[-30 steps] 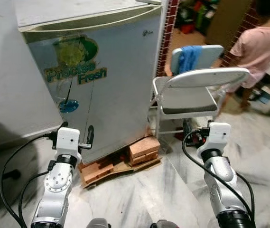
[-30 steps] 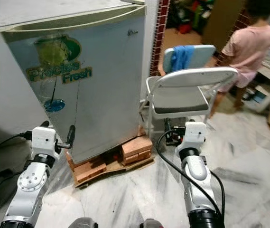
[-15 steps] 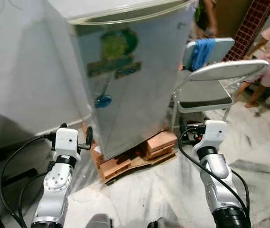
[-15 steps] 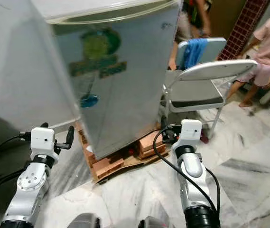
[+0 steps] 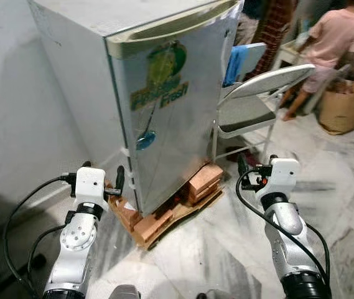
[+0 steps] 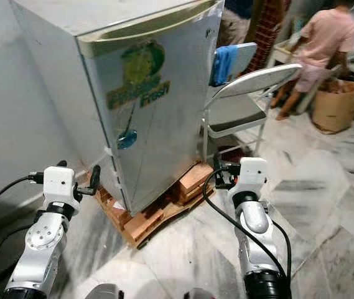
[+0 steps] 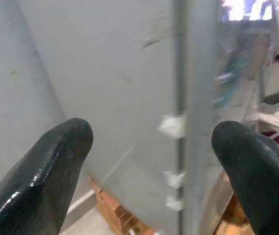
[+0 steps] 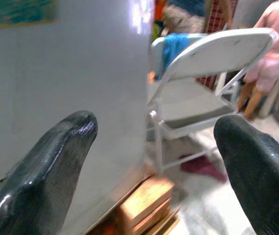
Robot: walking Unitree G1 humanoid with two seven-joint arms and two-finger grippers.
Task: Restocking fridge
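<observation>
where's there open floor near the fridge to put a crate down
Bare marble floor lies between the bricks under the fridge and the right end effector. More lies right of the folding chair, toward the cardboard box. It is crowded between fridge and chair, and tight by the wall.

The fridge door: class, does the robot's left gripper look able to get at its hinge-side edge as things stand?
Probably yes. The left gripper hangs low beside the fridge, its jaws open, looking at the corner where the door meets the side wall. Nothing stands between them; the brick and wood base lies lower.
</observation>
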